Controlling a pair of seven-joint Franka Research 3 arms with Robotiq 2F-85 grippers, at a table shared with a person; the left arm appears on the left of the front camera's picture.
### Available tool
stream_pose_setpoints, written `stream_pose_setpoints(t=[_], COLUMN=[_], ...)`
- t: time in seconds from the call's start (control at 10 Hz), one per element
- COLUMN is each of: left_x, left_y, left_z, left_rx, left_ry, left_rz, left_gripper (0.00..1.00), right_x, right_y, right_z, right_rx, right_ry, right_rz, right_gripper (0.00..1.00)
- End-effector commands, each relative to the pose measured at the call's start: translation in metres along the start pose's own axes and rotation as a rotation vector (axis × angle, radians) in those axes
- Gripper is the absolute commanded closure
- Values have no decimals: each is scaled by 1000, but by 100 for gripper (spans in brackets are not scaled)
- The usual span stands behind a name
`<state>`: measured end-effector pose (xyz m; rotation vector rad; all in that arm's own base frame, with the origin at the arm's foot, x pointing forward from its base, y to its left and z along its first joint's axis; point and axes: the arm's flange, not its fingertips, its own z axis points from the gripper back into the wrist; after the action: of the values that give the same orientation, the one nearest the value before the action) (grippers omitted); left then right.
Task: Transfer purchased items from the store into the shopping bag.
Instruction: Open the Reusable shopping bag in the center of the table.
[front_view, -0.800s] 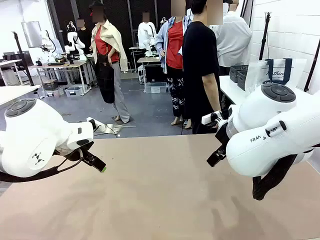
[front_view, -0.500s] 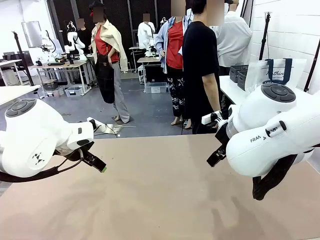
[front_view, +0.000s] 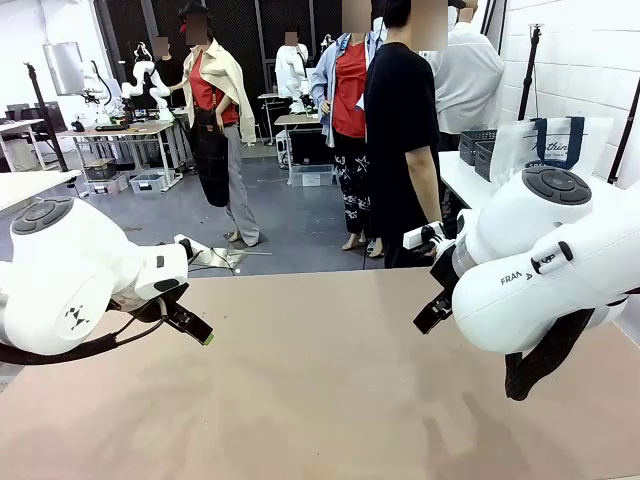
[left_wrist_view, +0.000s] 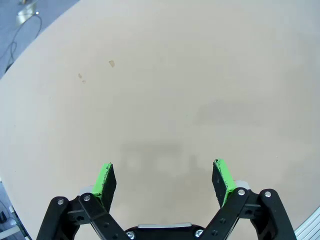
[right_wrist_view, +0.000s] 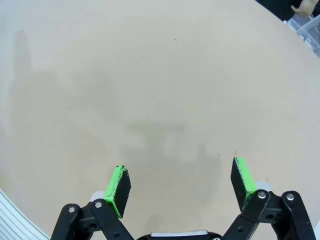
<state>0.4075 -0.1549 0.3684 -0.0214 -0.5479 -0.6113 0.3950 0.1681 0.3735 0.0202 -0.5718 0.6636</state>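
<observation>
Here, the left gripper (left_wrist_view: 165, 172) is held wide apart, with nothing between its green pads (left_wrist_view: 106, 179). Bare tan tabletop (left_wrist_view: 175, 90) is seen beneath and ahead of it, and the table's edge curves past at the upper left of the left wrist view. The right gripper (right_wrist_view: 182, 179) is likewise spread wide with nothing gripped, over the same surface, with an edge shown at the upper right. In the front view the two grippers are hung well apart, with open tabletop between them. The shopping bag (front_view: 548, 148) is stood upright on a white side table (front_view: 458, 178) at far right, behind the right arm. Its navy handles are hung down and its broad face is turned to the camera; its contents cannot be told. Dark grey baskets (front_view: 478, 146) are set just beside it. A person in a black shirt (front_view: 400, 120) is stood at the far edge.
</observation>
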Motion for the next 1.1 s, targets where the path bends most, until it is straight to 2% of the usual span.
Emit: stream_pose_setpoints(t=[0.0,1.0], left_x=[-1,-1], left_y=[2,2], left_z=[0,0], left_rx=[0,0], left_ry=[0,0], left_rz=[4,4], left_gripper=[0,0], right_x=[0,0], right_y=[0,0], right_z=[0,0], right_rx=[0,0], right_ry=[0,0], right_rz=[0,0], right_gripper=[0,0])
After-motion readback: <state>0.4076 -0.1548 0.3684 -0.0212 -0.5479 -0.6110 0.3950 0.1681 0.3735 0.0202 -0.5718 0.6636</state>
